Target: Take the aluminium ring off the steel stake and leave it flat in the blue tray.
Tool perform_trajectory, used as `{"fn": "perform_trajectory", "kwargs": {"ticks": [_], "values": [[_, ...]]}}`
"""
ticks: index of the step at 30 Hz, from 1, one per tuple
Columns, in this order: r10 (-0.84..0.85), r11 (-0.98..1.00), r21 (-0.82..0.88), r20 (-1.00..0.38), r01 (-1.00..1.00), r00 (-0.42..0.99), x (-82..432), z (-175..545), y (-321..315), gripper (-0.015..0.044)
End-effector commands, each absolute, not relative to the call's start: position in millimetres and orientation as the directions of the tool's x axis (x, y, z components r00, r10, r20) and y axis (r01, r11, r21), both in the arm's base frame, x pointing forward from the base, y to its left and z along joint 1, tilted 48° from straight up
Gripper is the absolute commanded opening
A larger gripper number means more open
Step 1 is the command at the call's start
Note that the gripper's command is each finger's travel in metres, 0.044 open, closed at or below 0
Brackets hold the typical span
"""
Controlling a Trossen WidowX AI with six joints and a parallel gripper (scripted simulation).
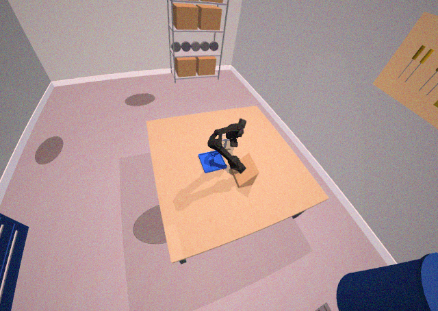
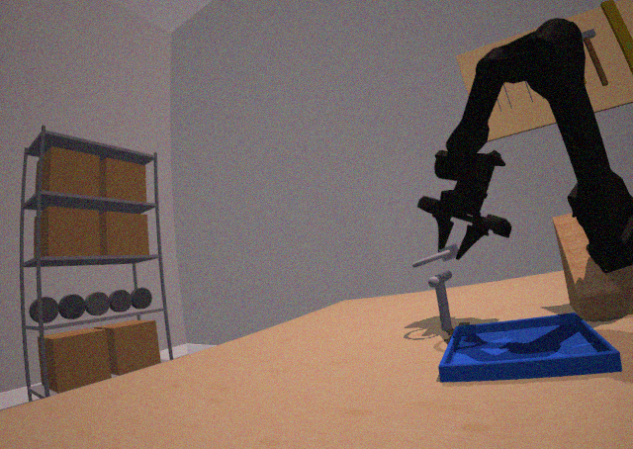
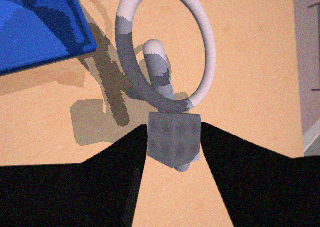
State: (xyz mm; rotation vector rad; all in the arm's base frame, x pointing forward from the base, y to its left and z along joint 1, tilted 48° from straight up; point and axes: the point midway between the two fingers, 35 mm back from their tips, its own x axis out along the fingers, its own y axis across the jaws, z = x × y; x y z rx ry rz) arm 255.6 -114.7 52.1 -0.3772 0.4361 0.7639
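On the counter (image 1: 198,222) (image 2: 286,383) (image 3: 250,132), a wooden surface: one blue tray (image 1: 213,162) (image 2: 531,372) (image 3: 45,62), low-walled and square-cornered, lying flat, shadows of the arm across its floor. One steel stake (image 2: 442,306) (image 3: 157,62), upright, just beside the tray, topped by a short cross-bar (image 2: 440,279); its foot stands on the counter, with shadow around it. One aluminium ring (image 2: 429,259) (image 3: 210,52), complete, clear of the stake and in the air above the cross-bar, slightly tilted in the exterior view; not in the tray. One welded tab (image 2: 450,252) (image 3: 174,137), grey and block-like, at the ring's near edge in the wrist view. One gripper (image 1: 234,143) (image 2: 449,254) (image 3: 172,129), black, two tapering fingers pointing downward, pinching the tab between their tips, the ring projecting beyond them. One arm (image 1: 222,150) (image 2: 557,60), black, bent high at the elbow, its lower end at a wooden block (image 1: 250,171) (image 2: 570,260) that stands near the tray. Behind, one metal shelf rack (image 1: 224,31) (image 2: 158,260), holding brown boxes and a row of dark round items. On the wall, one pegboard panel (image 1: 395,67) (image 2: 541,128), tan, bearing tools; a hammer (image 2: 596,58) is among them in the exterior view.
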Motion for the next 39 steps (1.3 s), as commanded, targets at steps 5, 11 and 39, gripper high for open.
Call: {"fn": "perform_trajectory", "kwargs": {"ticks": [5,11,39], "values": [[0.558,0.703,-0.032,-0.595,-0.711,0.578,256,58,-106,0.0000],[0.536,0.737,0.061,-0.658,-0.673,0.528,255,61,-100,0.0000],[0.320,0.935,0.234,-0.881,-0.267,0.348,243,85,-78,0.0000]]}}
